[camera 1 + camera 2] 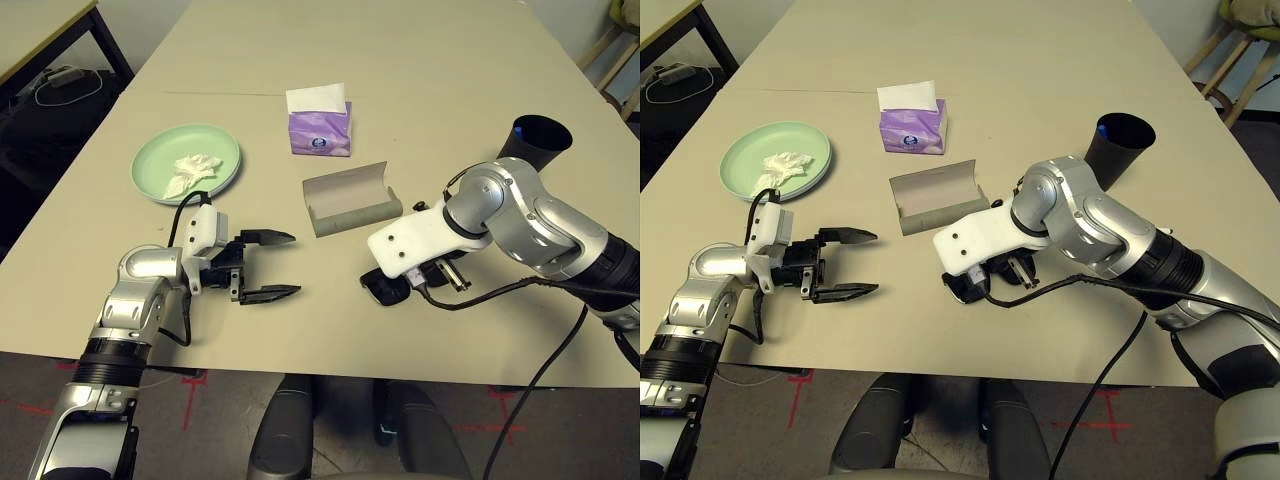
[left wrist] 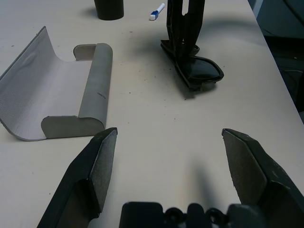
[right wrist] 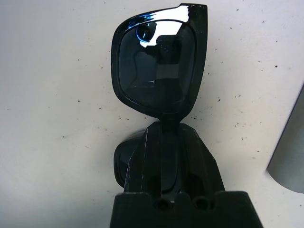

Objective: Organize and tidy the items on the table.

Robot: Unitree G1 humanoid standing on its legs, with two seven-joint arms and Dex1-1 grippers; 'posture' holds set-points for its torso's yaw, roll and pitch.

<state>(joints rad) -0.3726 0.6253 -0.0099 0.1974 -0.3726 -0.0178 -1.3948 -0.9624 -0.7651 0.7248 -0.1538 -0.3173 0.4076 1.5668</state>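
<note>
Your right claw [image 3: 166, 135] pinches black sunglasses [image 3: 156, 66] on the desk [image 1: 420, 90]; your left claw [image 1: 285, 268] spreads wide at their nine o'clock.

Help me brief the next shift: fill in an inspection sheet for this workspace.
Surface: beige table, scattered dark specks
Job's things: crumpled tissue on pale green plate; grey glasses case open, unfilled; black sunglasses gripped at the bridge; black cup upright; blue-capped white pen lying near it
Clutter: purple tissue box, tissue protruding
Left gripper: open, empty
Right gripper: shut on the sunglasses
Cables: black cable along right arm; white cord beyond the table's left side
Surroundings: black-legged side table left, wooden-legged seat right; red floor marks
</note>
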